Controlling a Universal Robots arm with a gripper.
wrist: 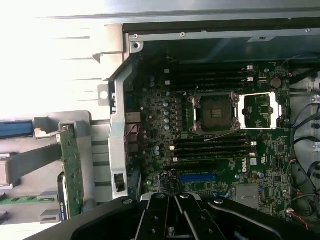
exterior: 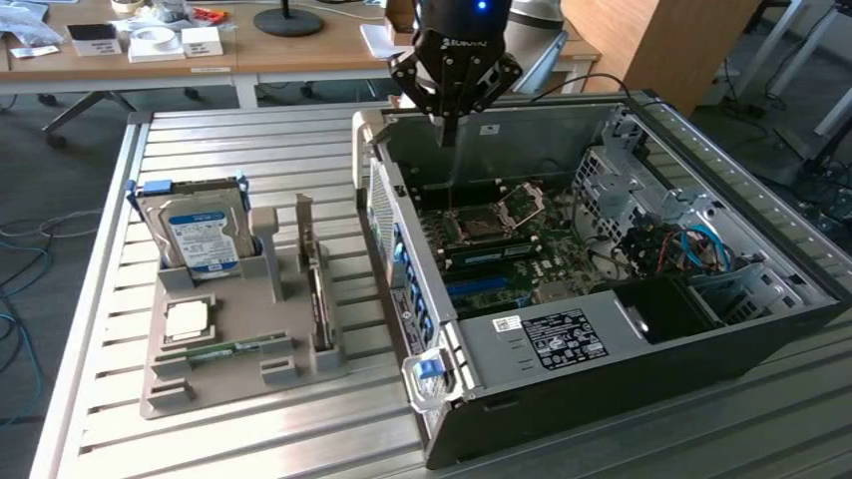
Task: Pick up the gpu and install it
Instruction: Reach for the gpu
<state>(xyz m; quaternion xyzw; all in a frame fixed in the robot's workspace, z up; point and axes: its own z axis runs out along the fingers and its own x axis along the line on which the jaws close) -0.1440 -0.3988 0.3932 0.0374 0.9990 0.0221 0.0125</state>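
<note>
The gpu [exterior: 317,294] stands on edge in a slot of the grey holder tray [exterior: 213,394], its silver bracket at the far end. In the wrist view the gpu [wrist: 72,170] appears as a thin green-edged card beside the case wall. My gripper [exterior: 449,135] hangs over the far corner of the open computer case [exterior: 639,329], well to the exterior view's right of the gpu. Its fingers are shut together with nothing between them. In the wrist view the gripper [wrist: 177,220] points down at the motherboard [wrist: 220,145], near a blue slot [wrist: 197,177].
The tray also holds a hard drive [exterior: 200,235] with a blue-white label, a square processor [exterior: 187,317] and a green memory stick [exterior: 233,349]. Cables [exterior: 685,249] fill the case's right side. A wooden desk [exterior: 266,45] stands behind the slatted metal table [exterior: 253,140].
</note>
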